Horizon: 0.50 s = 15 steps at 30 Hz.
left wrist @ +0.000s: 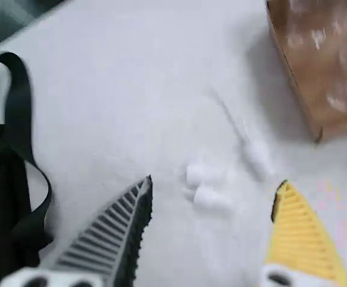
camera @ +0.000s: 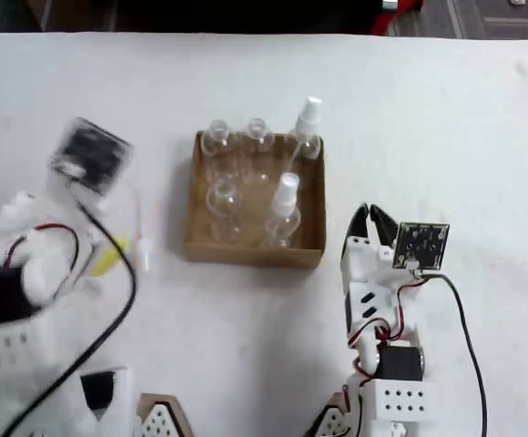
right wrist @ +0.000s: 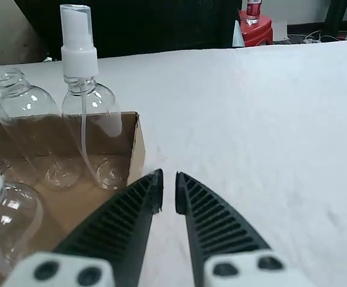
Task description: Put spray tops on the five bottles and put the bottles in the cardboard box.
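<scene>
White-covered table (camera: pixel 446 109) under two arms, viewed from above. Near its middle, a shallow cardboard box (camera: pixel 194 238), open at the top.

Upright inside the box, five clear bottles (camera: pixel 258 141): three in the far row, two in the near row. White spray tops (camera: pixel 310 109) on only two of them, the far-row bottle at the box's right end and the near-row bottle on the right. Bare necks on the other three.

Just right of the box's near right corner, the right gripper (right wrist: pixel 168 191), black. Jaws drawn almost together with only a thin slit between them. Grasps nothing and touches neither box nor bottle.

Left of the box, the left gripper (left wrist: pixel 214 182), with one grey ribbed finger (left wrist: pixel 122 227) and one yellow finger (left wrist: pixel 296 233). Jaws spread wide, released. Between the fingertips, flat on the cloth, a loose spray top (left wrist: pixel 206 188), its thin dip tube stretching off toward the table's far side. Apart from both fingers.

Left arm hard to make out from above. Box cut off at the edge of the left wrist view. Near capped bottle cut off at the edge of the right wrist view. Cannot tell whether either gripper touches the cloth.
</scene>
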Each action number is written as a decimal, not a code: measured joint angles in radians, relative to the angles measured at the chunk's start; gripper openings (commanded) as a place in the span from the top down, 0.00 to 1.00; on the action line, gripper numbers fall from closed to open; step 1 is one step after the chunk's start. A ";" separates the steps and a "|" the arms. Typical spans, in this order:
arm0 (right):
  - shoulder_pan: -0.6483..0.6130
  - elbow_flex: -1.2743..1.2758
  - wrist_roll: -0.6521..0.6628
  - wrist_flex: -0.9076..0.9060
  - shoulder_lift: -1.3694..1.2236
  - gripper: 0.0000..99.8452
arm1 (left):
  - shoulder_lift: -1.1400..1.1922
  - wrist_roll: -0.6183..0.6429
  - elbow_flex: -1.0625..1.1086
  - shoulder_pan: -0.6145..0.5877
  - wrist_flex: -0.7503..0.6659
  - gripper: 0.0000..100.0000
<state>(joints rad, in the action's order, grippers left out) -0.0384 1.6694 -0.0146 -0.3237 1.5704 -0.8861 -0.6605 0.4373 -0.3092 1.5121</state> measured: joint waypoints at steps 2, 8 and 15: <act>0.000 0.000 0.000 0.000 0.000 0.98 | 0.066 -0.130 -0.005 0.002 0.080 0.70; 0.000 0.000 0.063 0.000 0.000 0.98 | 0.245 -0.193 0.074 0.002 -0.040 0.70; 0.000 0.012 0.104 0.003 0.000 0.98 | 0.526 0.150 0.077 0.002 -0.331 0.70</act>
<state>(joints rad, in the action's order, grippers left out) -0.0384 1.6817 0.0898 -0.3207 1.5704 -0.3598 -0.5102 0.5140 -0.3076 1.1807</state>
